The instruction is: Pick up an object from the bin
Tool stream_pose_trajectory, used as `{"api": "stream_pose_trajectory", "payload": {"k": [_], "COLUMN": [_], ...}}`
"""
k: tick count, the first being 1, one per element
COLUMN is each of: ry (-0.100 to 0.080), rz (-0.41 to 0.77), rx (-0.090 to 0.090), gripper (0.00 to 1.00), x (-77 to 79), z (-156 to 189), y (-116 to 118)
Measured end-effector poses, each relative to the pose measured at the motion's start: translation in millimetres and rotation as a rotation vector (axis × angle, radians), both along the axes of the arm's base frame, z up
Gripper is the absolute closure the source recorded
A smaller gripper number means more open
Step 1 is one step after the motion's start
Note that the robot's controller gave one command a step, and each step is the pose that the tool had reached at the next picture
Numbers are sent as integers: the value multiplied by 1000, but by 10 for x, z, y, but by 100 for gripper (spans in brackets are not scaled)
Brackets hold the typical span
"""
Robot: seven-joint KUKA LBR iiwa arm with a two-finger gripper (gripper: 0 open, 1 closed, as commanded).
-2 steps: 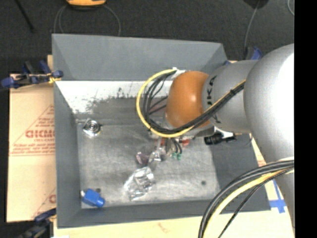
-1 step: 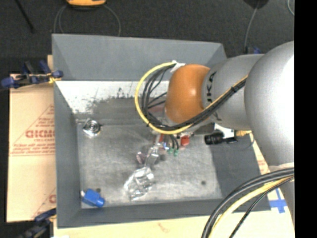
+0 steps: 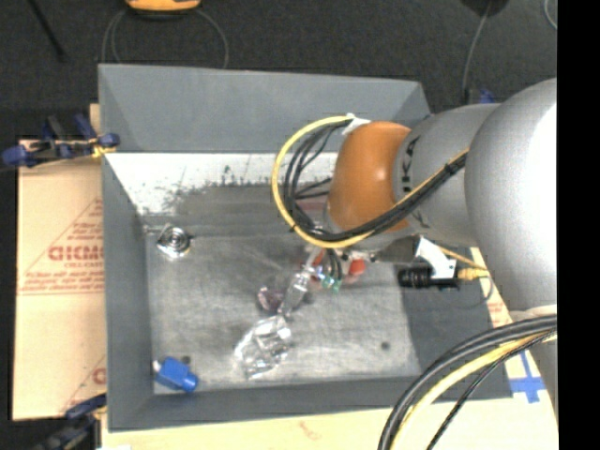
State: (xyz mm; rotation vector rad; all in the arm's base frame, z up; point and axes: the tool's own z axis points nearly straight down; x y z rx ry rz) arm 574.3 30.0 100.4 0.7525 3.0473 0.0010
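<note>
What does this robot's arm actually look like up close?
A thick, rounded silver-grey arm with dark lettering, ending in a smooth orange cover at the wrist. Black and yellow cables loop around that cover, and a small gripper with bits of red and green sits below.
</note>
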Motion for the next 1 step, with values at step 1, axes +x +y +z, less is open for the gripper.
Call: {"api": "stream_pose_trajectory", "payload": {"k": [1], "ry": [-10], "rz": [-203], "rx": [-1], "gripper": [0], "x": [-78], "z": [-255], "y": [227]}}
